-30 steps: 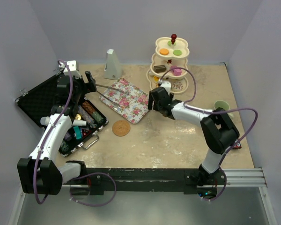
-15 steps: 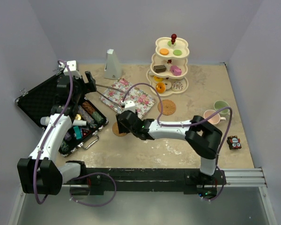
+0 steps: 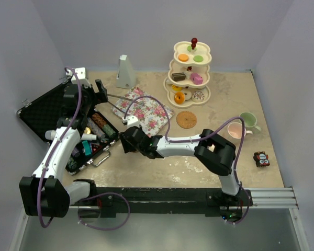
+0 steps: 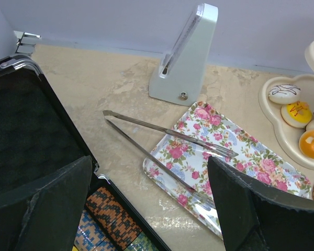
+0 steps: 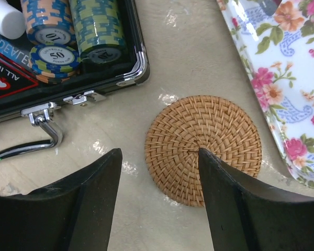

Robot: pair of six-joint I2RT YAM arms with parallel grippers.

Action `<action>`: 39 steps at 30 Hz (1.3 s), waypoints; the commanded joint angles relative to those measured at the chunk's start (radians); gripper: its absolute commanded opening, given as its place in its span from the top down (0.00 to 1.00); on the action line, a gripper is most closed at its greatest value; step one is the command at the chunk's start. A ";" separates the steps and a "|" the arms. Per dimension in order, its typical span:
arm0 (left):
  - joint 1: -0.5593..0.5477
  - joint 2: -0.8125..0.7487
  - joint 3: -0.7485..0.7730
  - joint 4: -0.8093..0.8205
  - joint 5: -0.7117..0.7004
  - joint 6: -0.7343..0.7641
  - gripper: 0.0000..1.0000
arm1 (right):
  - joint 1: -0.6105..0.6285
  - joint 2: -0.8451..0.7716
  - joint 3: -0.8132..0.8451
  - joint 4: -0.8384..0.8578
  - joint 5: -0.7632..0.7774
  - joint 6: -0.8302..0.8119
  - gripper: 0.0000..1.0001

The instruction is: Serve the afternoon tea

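— Where is the right gripper (image 5: 158, 157)?
— Low over a round woven coaster (image 5: 220, 141), jaws apart and gripping nothing. One finger overlaps its edge; I cannot tell whether it touches. The coaster lies flat on the table between the poker-chip case (image 5: 136, 42) and the floral tray (image 5: 288, 68).
— And the left gripper (image 4: 150, 164)?
— Spread wide, empty, above metal tongs (image 4: 162, 130) resting partly on that tray. A second coaster (image 3: 187, 119) lies near the tiered stand (image 3: 172, 78).

The left arm rises from its base and leans forward, the left gripper (image 3: 101, 92) held above the surface with its jaws spread wide. The right arm reaches low across toward the left, and the right gripper (image 3: 124, 142) points down close to the surface, jaws parted.
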 commanded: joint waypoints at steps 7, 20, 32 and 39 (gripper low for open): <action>-0.008 -0.011 0.037 0.032 0.005 -0.002 0.04 | 0.009 0.003 -0.043 0.002 -0.110 0.040 0.36; -0.008 -0.022 0.037 0.032 0.005 -0.005 0.04 | -0.054 -0.213 -0.296 -0.283 -0.110 0.255 0.31; -0.010 -0.031 0.035 0.035 0.008 -0.008 0.04 | -0.402 -0.489 -0.472 -0.339 -0.144 0.250 0.16; -0.010 -0.037 0.034 0.035 0.001 -0.005 0.04 | -0.569 -0.496 -0.488 -0.325 -0.148 0.172 0.12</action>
